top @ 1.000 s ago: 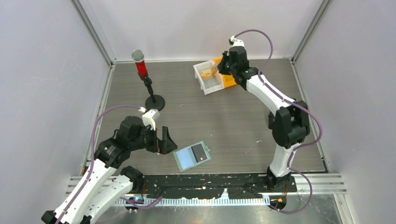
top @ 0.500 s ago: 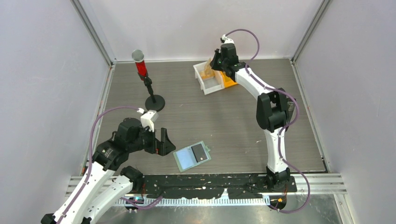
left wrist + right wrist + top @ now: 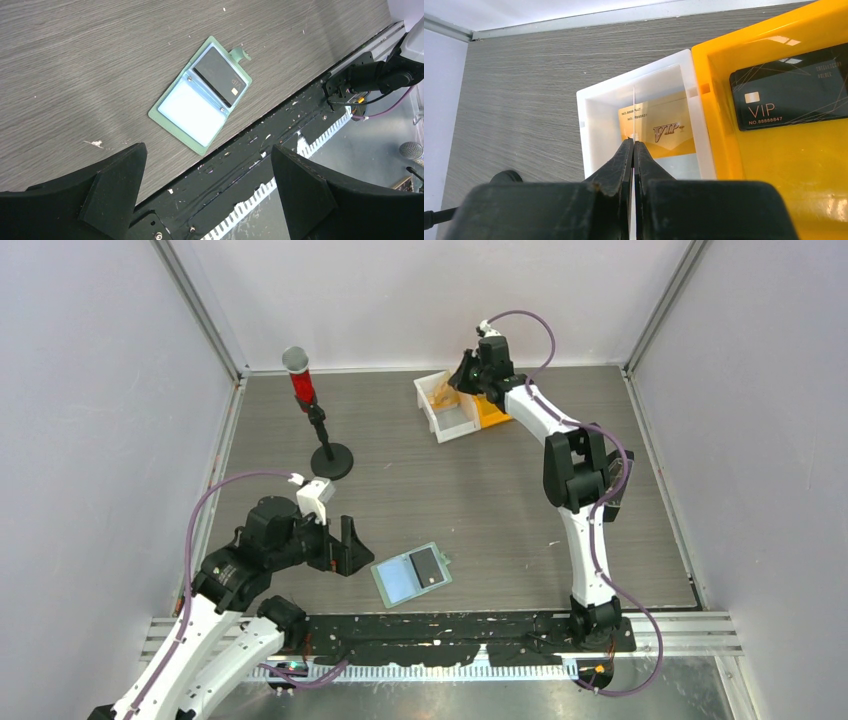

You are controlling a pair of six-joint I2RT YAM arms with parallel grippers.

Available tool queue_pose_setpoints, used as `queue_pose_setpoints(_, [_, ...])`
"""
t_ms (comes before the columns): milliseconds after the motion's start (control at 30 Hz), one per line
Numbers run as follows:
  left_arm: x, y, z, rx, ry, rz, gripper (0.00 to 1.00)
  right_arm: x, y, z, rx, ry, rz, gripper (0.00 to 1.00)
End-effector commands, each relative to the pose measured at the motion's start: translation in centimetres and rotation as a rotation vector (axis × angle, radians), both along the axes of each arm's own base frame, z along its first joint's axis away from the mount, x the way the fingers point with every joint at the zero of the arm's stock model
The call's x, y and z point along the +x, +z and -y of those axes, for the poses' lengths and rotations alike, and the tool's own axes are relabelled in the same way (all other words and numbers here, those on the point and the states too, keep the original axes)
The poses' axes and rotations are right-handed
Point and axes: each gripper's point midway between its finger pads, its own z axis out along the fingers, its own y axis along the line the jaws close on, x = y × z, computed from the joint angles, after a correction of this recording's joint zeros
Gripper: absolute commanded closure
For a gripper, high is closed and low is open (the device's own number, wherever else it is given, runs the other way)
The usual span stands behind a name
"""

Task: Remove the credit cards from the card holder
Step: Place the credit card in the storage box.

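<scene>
A grey wood-grain tabletop (image 3: 480, 500) walled in white carries the flat, translucent pale-green folding card holder (image 3: 200, 95). It lies open, with a dark card (image 3: 218, 76) in one pocket and no card in the other. Well beyond the holder, a white plastic bin (image 3: 583, 135) holds a tan-orange VIP card (image 3: 664, 132). The orange bin (image 3: 774, 165) touching it holds a black VIP card (image 3: 794, 100). The left gripper (image 3: 207, 150), jaws spread wide and empty, hangs just left of the holder. The right gripper (image 3: 634, 145), far from the holder over the white bin, is pinched tight on a thin card (image 3: 634, 107) seen edge-on.
</scene>
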Motion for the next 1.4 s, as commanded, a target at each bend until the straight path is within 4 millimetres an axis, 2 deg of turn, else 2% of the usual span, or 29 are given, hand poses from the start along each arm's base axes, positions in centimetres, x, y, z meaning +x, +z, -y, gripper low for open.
queue_pose_setpoints(0, [0.5, 0.5, 0.0, 0.002, -0.001, 0.038, 0.01, 1.2, 2.9, -0.9, 0.072, 0.038, 0.069, 0.95])
queue_pose_setpoints(267, [0.6, 0.3, -0.1, 0.01, 0.006, 0.028, 0.01, 1.7, 1.7, -0.4, 0.093, 0.035, 0.04, 0.92])
queue_pose_setpoints(400, [0.6, 0.2, 0.0, 0.013, 0.003, 0.019, 0.01, 1.8, 1.2, -0.3, 0.101, 0.036, 0.023, 0.87])
queue_pose_setpoints(733, [0.6, 0.2, -0.1, 0.015, 0.012, 0.019, 0.01, 2.3, 1.7, 0.8, 0.081, 0.017, 0.028, 0.68])
queue_pose_setpoints(867, [0.6, 0.3, -0.2, 0.014, 0.018, 0.024, 0.01, 2.5, 1.9, 0.9, 0.069, 0.021, 0.035, 0.66])
queue_pose_setpoints(900, [0.6, 0.3, -0.3, 0.014, 0.019, 0.025, 0.01, 2.8, 2.7, 0.9, 0.072, 0.023, 0.05, 0.66])
queue_pose_setpoints(933, [0.6, 0.4, -0.2, 0.013, 0.018, 0.028, 0.01, 2.7, 2.1, 0.9, 0.06, 0.027, 0.031, 0.66])
queue_pose_setpoints(967, [0.6, 0.4, -0.3, 0.011, 0.016, 0.031, 0.01, 2.9, 2.9, 0.8, 0.062, 0.03, 0.045, 0.66])
queue_pose_setpoints(1000, [0.6, 0.4, -0.2, 0.009, 0.015, 0.033, 0.01, 2.9, 2.5, 0.9, 0.054, 0.032, 0.032, 0.66])
queue_pose_setpoints(1100, [0.5, 0.5, -0.3, 0.007, 0.016, 0.041, 0.01, 3.0, 3.5, 0.9, 0.049, 0.032, 0.045, 0.65])
queue_pose_setpoints(1200, [0.5, 0.5, -0.3, 0.009, 0.018, 0.042, 0.01, 2.5, 5.1, 1.1, 0.046, 0.034, 0.058, 0.65])
queue_pose_setpoints(1367, [0.8, 0.4, -0.5, 0.016, 0.037, 0.042, 0.01, -0.3, 8.7, 1.4, 0.038, 0.056, 0.067, 0.65])
